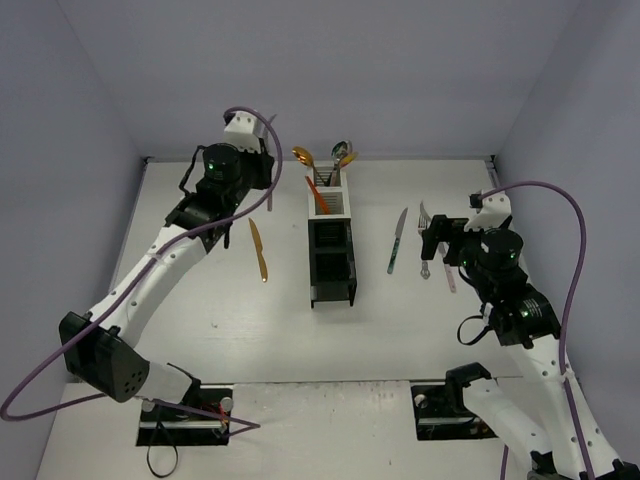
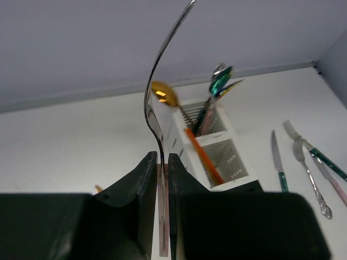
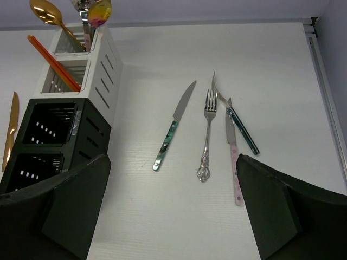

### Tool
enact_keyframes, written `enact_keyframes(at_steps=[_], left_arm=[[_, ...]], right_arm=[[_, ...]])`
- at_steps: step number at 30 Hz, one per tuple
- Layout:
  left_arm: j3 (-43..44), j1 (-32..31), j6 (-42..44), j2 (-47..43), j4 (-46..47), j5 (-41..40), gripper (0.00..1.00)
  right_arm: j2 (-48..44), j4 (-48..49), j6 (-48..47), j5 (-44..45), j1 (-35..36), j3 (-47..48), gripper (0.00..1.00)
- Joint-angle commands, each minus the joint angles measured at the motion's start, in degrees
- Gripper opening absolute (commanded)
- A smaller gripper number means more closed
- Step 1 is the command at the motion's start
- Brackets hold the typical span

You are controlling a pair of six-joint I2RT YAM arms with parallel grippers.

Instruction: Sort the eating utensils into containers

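Left gripper [image 2: 163, 162] clamping silver utensil [image 2: 152, 122], right gripper [image 3: 172, 184] agape, white bins [image 3: 105, 70] holding spoons [image 1: 302, 156]

The far bins [image 3: 108, 70] are white and slatted, the near bins [image 3: 89, 135] black, the left knife [image 3: 11, 127] gold, the fork [image 3: 206, 135] and curved utensil [image 2: 154, 97] silver, plus a teal-handled knife [image 3: 172, 127] and a pink-handled knife [image 3: 233, 157].

Cropped and hidden bits
Silver utensil [image 2: 148, 105] left of the bins [image 2: 176, 135]: tip cut by top edge, handle buried in left gripper [image 2: 162, 158].
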Motion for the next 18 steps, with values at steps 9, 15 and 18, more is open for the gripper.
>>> enact_keyframes(at_steps=[9, 15, 18], left_arm=[[5.9, -11.0, 13.5, 7.7, 24.3, 8.1, 0.0], [8.3, -12.2, 13.4, 15.3, 28.2, 13.1, 0.0], [9.1, -13.1, 13.1, 17.2, 28.6, 14.8, 0.0]], right_arm=[[-1.9, 0.8, -1.8, 3.6, 3.8, 2.9, 1.0], [-3.4, -0.6, -2.9, 4.8, 4.4, 2.7, 1.0], [-3.7, -1.6, -3.6, 6.1, 4.6, 2.7, 1.0]])
